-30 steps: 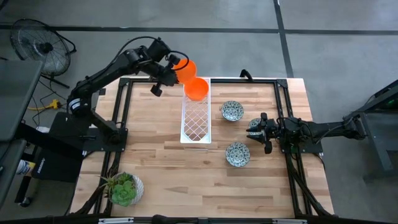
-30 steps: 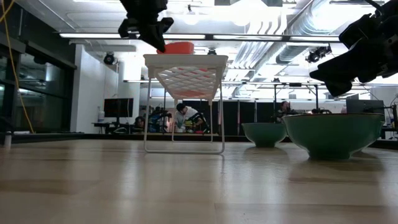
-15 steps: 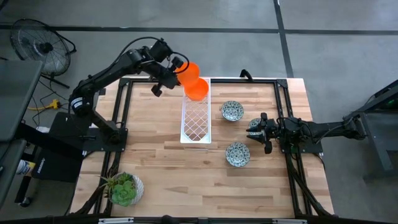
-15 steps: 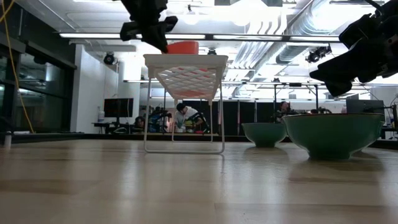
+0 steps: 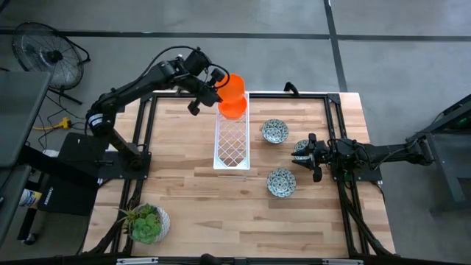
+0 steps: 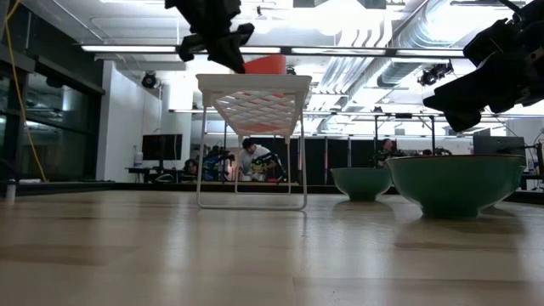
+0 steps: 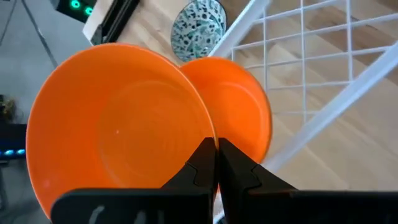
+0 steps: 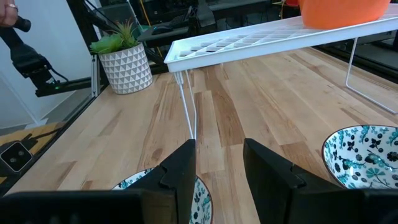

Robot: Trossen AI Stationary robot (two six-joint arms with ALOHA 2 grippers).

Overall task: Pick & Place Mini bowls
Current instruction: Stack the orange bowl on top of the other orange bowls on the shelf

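Our left gripper (image 7: 216, 163) is pinched shut on the rim of an orange bowl (image 7: 118, 124), carried over the far end of the white wire rack (image 5: 232, 140) just above a second orange bowl (image 7: 239, 118); it looks light, rigid, slick-rimmed, so the rim grip suits, while our right gripper (image 8: 217, 155) waits part-open, holding nothing, near the patterned bowls (image 5: 275, 132)

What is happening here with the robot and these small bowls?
The left gripper, its fingers shut on the rim of an orange bowl, holds it over the far end of the white wire rack, right above a second orange bowl that already sits on the rack. The right gripper waits with fingers open over the table, between two patterned bowls, one farther and one nearer. A potted plant stands at the near left corner.
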